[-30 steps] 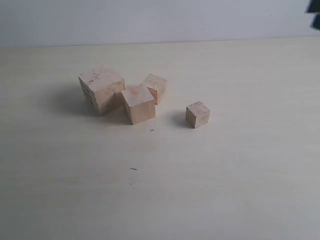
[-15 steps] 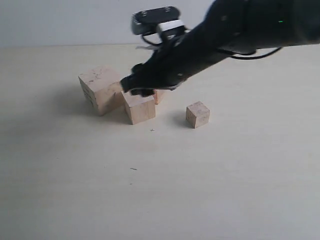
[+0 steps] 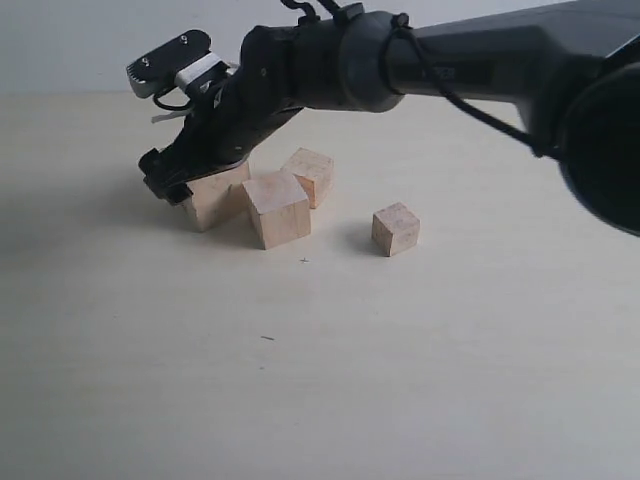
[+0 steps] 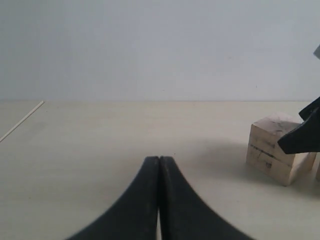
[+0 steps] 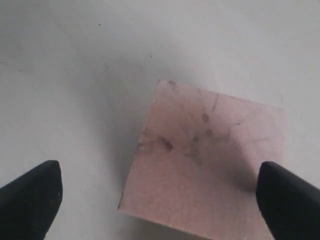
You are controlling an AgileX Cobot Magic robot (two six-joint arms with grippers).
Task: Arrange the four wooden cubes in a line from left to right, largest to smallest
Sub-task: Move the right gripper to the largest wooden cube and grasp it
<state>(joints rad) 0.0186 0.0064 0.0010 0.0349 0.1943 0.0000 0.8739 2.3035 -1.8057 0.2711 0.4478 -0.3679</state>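
Exterior: right gripper [image 3: 165,183] over largest cube [image 3: 213,196], leftmost; second cube [image 3: 277,208] and third cube [image 3: 311,173] just beside it; smallest cube [image 3: 396,228] apart, rightward.
Left wrist: left gripper [image 4: 159,167] clenched, empty.
Right wrist: fingers [image 5: 30,195] spread wide, straddling largest cube [image 5: 210,160].

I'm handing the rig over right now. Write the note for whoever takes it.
Right gripper: open, fingers either side of the largest cube, not gripping it.
Left gripper: shut, holding nothing, off to the side of the cubes.
Cubes, exterior view: largest leftmost, second cube close on its right, third cube behind that, smallest cube apart on the right.
Done: nothing lined up.
Left: all four into a row.
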